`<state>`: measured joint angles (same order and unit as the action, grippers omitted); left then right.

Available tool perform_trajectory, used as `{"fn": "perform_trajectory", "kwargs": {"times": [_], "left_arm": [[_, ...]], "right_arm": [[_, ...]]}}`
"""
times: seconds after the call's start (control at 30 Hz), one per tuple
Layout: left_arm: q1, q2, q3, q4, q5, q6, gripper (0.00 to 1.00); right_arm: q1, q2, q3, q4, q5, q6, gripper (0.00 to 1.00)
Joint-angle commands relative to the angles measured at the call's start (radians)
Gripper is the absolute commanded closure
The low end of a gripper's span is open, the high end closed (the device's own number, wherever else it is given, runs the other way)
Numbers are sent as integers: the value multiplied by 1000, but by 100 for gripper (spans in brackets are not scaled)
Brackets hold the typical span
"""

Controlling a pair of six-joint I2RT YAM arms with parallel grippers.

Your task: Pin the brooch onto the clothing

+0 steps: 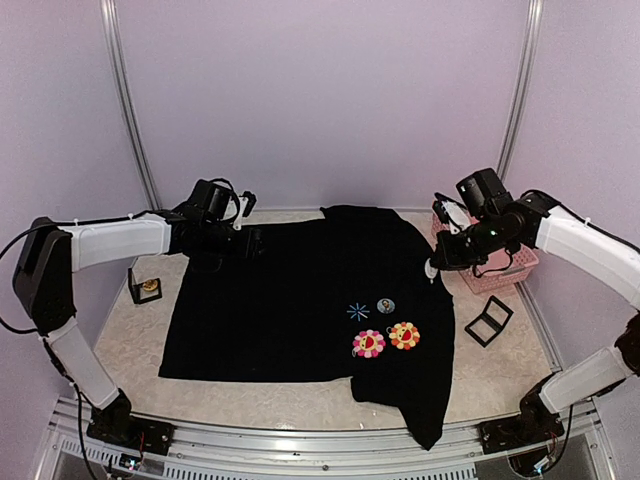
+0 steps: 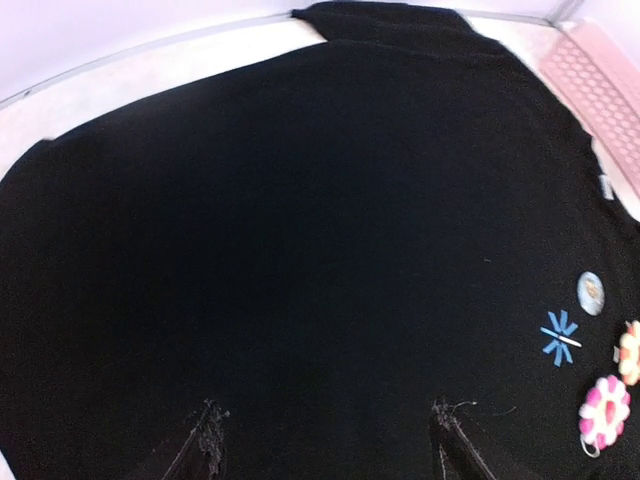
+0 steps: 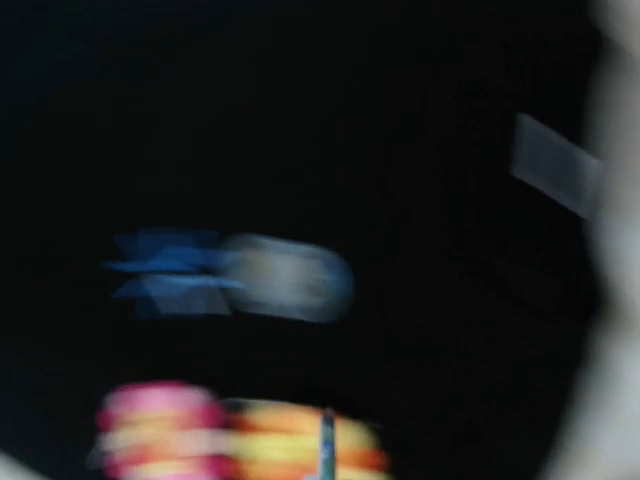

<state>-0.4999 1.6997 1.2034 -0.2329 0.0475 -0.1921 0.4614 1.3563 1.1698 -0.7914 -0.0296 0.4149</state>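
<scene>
Hovering my left gripper [image 2: 325,445] part open over the black shirt [image 1: 290,300], my right gripper [image 1: 433,268] pressed together at its right edge, round brooch [image 1: 386,306] lying beside the blue star [image 1: 357,312].

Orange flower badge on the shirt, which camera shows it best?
The top external view: the orange flower badge lies whole and sharp there. The left wrist view cuts it off at its right edge; the right wrist view shows only a blurred smear.

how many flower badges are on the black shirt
2. The pink flower badge lies low on the shirt front; the orange flower badge sits beside it, to its right in the top view. Folded cloth could hide others.
</scene>
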Motion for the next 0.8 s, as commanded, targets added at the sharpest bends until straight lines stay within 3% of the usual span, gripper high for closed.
{"fn": "perform_trajectory", "kwargs": {"times": [0.0,0.1,0.23,0.4,0.53,0.63,0.77], "left_arm": [[-31,-130,9,105,299,91,36],[-68,-227,-13,161,565,149,37],[-181,-338,26,57,720,327,32],[-286,-382,99,-63,664,396,32],[-330,-374,117,-68,670,351,41],[-371,-369,110,-52,656,341,41],[-394,-356,127,-29,615,323,47]], "right_arm": [[148,-33,157,100,-382,-214,100],[223,4,247,147,-575,-308,100],[333,64,381,86,-615,-439,100],[401,67,406,131,-610,-512,100],[423,17,331,289,-592,-501,100],[431,-28,243,426,-611,-491,100],[439,-51,197,496,-624,-485,100]]}}
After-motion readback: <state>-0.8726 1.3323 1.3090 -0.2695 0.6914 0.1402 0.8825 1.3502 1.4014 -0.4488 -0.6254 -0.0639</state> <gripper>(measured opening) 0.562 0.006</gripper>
